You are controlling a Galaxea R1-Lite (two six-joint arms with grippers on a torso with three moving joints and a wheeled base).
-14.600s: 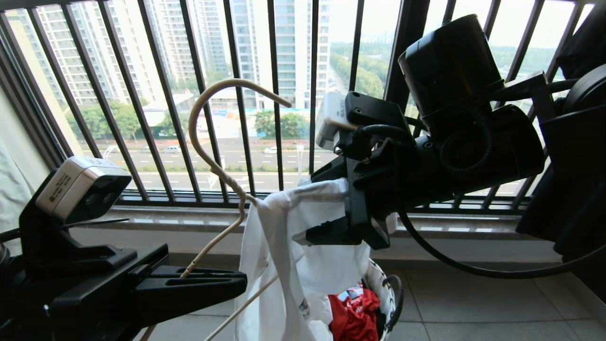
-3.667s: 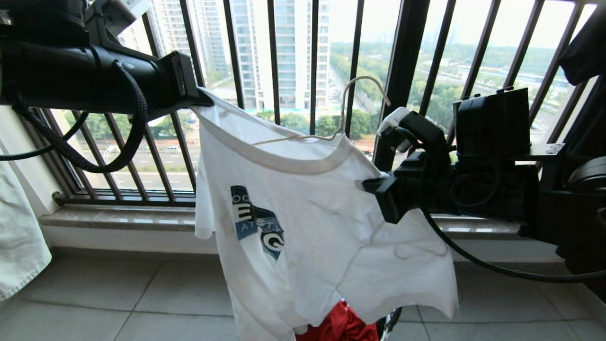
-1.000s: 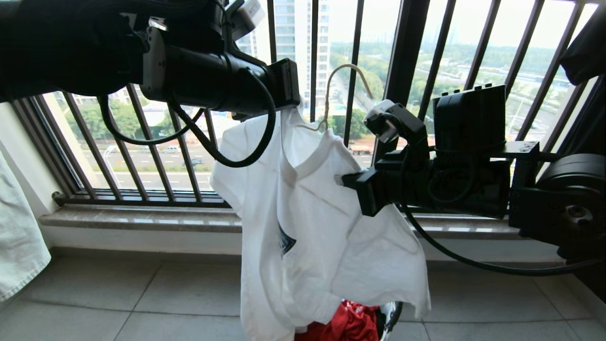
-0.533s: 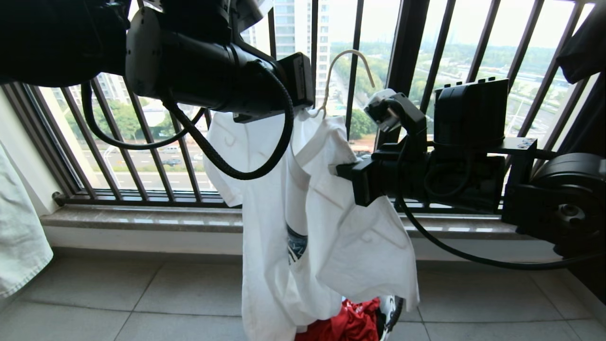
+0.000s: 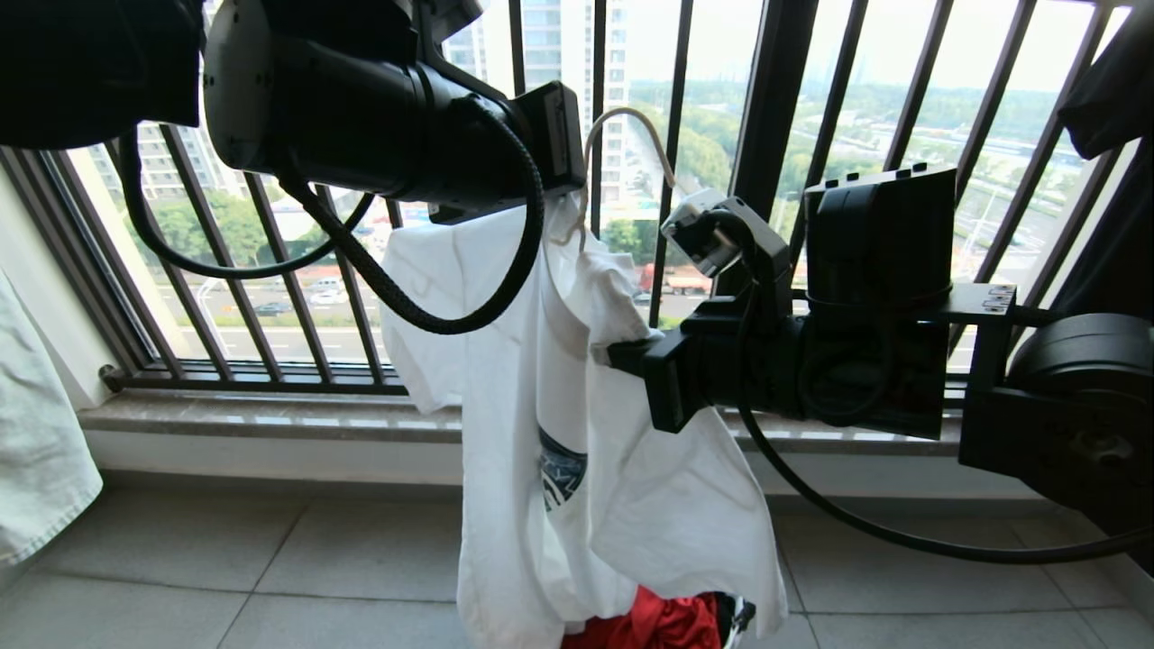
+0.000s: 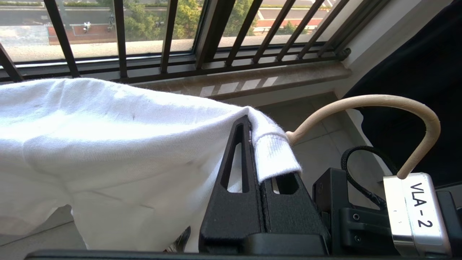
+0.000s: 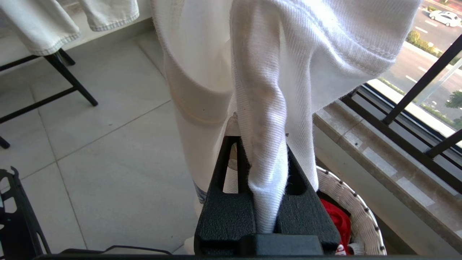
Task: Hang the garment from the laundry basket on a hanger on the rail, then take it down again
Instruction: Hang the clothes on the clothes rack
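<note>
The garment (image 5: 541,397), a white T-shirt with a dark blue print (image 5: 563,473), hangs bunched in front of the window bars. Up at its neck my left gripper (image 6: 250,122) is shut, pinching the ribbed collar (image 6: 270,151). The hanger's cream hook (image 5: 622,117) rises out of the neck right beside those fingers, and also shows as the hook (image 6: 379,103) in the left wrist view. My right gripper (image 5: 615,354) comes in from the right, shut on a fold of the shirt's ribbed fabric (image 7: 263,108). Below stands the laundry basket (image 7: 357,213). The rail is out of view.
A red garment (image 5: 667,622) lies in the basket. Black window railing (image 5: 766,108) and a stone sill (image 5: 252,415) stand just behind the shirt. A pale denim piece (image 5: 36,451) hangs at the left over a black stand (image 7: 68,76). A dark garment (image 5: 1109,90) hangs at top right.
The right gripper and the hanger hook have shifted left, towards the left gripper. The shirt, spread wide a few seconds ago, now hangs in a narrower bunch.
</note>
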